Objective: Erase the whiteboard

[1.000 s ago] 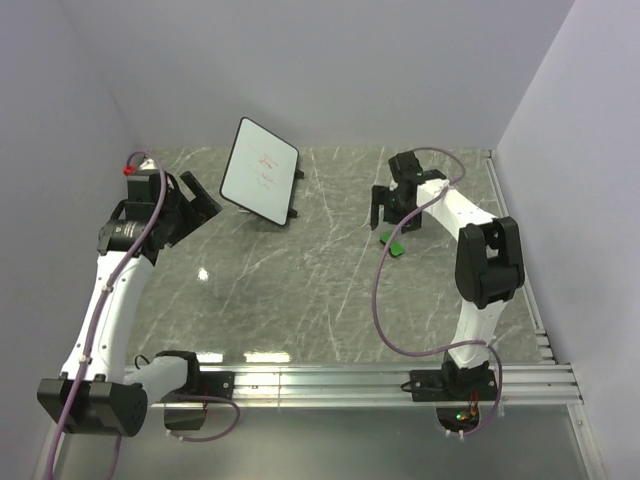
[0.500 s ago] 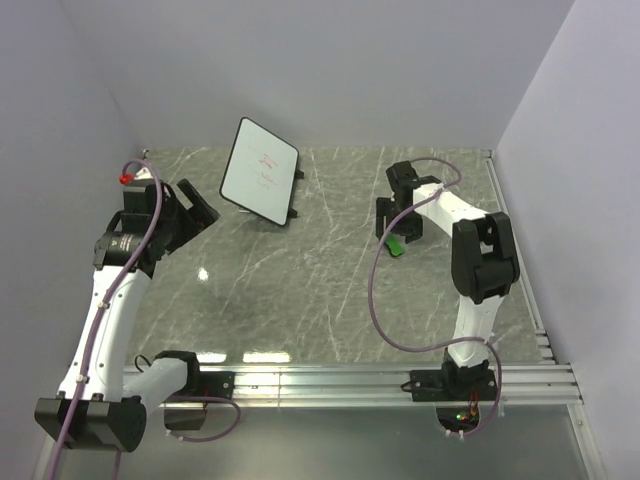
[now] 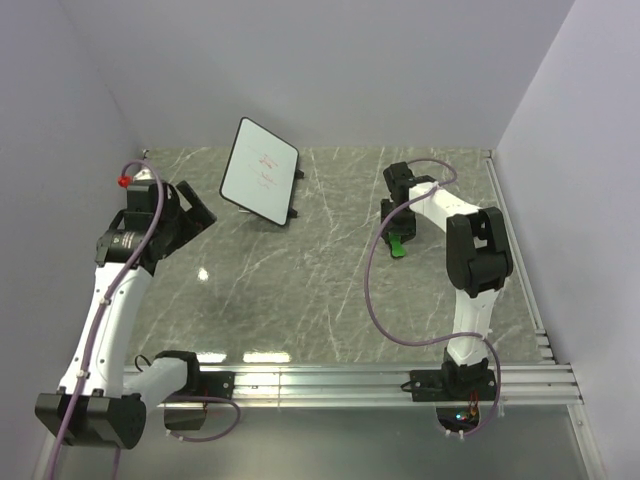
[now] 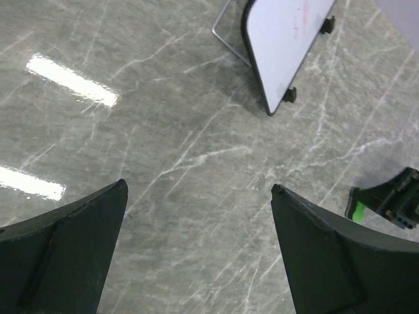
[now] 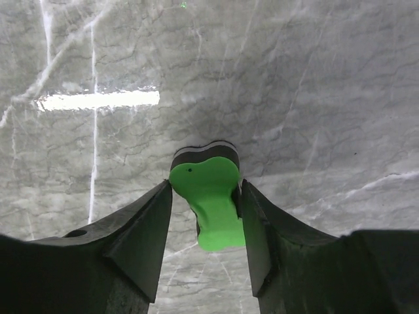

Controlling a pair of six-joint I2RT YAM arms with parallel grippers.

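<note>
The left end effector (image 3: 198,205) hangs above the tabletop (image 3: 300,290), to the left of the whiteboard and a little nearer the arm bases than it. Its two fingers stand wide apart with nothing between them; the left wrist view shows only bare marbled grey surface in the gap.

The whiteboard (image 3: 260,170) stands toward the far edge of the tabletop, left of the middle. It leans back on a thin wire stand (image 4: 226,42), and its white face is turned toward the arms. A thin black frame with rounded corners runs round it, and small black feet (image 4: 289,95) show along one edge. Faint red scribbles (image 3: 265,160) mark the middle of the face.

Well to the right of the whiteboard, and slightly nearer the bases, a green eraser (image 5: 209,196) lies flat on the tabletop. It has a dark layer under its green top. The right end effector (image 5: 206,184) is down over it. Its fingers are drawn in narrow, one against each side of the eraser, and the right wrist view shows no gap on either side. The eraser is well apart from the whiteboard.
</note>
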